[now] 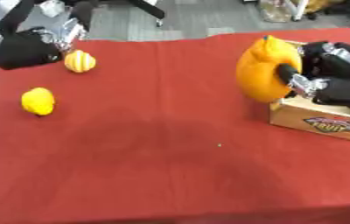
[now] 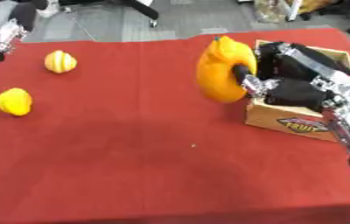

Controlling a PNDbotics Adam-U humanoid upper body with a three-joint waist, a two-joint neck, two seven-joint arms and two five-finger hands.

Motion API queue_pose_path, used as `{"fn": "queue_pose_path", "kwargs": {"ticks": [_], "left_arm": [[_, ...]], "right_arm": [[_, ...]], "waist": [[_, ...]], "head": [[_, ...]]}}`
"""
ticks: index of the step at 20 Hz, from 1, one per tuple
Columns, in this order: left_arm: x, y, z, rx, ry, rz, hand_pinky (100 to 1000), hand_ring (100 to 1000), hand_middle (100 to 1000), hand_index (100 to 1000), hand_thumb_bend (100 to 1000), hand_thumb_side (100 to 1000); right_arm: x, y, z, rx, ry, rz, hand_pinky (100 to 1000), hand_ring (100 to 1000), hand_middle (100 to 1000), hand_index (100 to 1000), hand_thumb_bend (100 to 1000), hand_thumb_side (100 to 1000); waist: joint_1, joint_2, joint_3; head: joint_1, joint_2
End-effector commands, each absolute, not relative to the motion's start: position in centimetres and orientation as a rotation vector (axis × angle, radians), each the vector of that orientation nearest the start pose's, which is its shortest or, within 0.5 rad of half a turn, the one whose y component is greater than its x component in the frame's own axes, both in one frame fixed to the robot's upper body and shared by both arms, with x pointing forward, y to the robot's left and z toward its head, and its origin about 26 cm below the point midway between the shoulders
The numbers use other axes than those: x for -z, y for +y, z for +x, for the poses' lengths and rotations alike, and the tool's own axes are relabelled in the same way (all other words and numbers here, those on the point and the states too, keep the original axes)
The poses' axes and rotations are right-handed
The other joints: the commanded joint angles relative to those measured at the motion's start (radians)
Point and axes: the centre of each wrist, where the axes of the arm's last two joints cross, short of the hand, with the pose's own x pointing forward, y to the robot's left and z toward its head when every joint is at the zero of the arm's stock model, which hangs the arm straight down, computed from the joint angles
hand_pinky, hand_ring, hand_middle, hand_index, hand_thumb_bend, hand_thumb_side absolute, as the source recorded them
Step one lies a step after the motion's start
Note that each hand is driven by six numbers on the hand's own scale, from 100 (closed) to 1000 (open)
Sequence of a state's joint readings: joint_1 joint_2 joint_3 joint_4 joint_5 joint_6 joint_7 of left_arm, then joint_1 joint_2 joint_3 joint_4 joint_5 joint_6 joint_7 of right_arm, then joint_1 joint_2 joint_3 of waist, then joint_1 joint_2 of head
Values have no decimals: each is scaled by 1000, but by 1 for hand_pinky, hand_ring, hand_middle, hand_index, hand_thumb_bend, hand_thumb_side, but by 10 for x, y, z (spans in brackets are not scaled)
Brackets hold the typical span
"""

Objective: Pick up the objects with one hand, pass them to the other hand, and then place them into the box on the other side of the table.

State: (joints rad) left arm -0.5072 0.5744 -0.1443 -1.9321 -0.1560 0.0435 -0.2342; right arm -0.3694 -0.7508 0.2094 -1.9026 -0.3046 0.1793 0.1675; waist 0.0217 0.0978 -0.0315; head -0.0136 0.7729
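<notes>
A large orange gourd-shaped fruit (image 2: 222, 70) is being held by the right hand (image 2: 285, 81) at the right of the frame, the dark fingers and thumb being curled round its right flank. The fruit is being kept upright, with its narrow stem end pointing up, just at the left edge of the cardboard box (image 2: 289, 120), which is being shown at the right side of the red tablecloth (image 1: 170, 144). The fruit is being carried outside the box's left wall rather than inside it; whether it is touching the wall cannot be told. A printed label is being displayed on the box's front face.

At the upper left of the frame, the left hand (image 1: 59, 35) is being held above the far edge of the cloth, near a small striped yellow-and-white fruit (image 1: 79, 61) that is lying just to its lower right. Whether its fingers are apart or together cannot be told. A yellow lemon-like fruit (image 1: 38, 101) is lying lower down at the left of the frame, well apart from the box and a little apart from the striped one.
</notes>
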Motion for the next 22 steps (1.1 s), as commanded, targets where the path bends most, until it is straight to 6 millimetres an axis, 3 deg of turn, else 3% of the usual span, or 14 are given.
{"fn": "queue_pose_path", "kwargs": {"ticks": [1,8,17,22], "left_arm": [[-249,261,319,921,-2191,366,731,654,606,654,100,626],[-212,286,320,675,-2167,379,721,640,595,640,100,671],[-184,303,321,542,-2122,399,718,636,591,634,100,710],[-179,304,320,528,-2112,398,720,637,591,636,100,714]], "right_arm": [[-228,-316,324,-833,-1815,-207,423,352,289,506,100,205],[-203,-392,363,-720,-1639,-546,430,358,296,501,100,160],[-184,-450,368,-627,-1531,-778,436,364,302,507,100,143],[-173,-462,368,-655,-1477,-839,473,408,366,733,100,130]], "waist": [[-8,-3,7],[-5,-1,26],[-6,-2,32],[-6,-1,33]], "head": [[-11,-3],[-30,-3],[-32,-3],[-32,-3]]}}
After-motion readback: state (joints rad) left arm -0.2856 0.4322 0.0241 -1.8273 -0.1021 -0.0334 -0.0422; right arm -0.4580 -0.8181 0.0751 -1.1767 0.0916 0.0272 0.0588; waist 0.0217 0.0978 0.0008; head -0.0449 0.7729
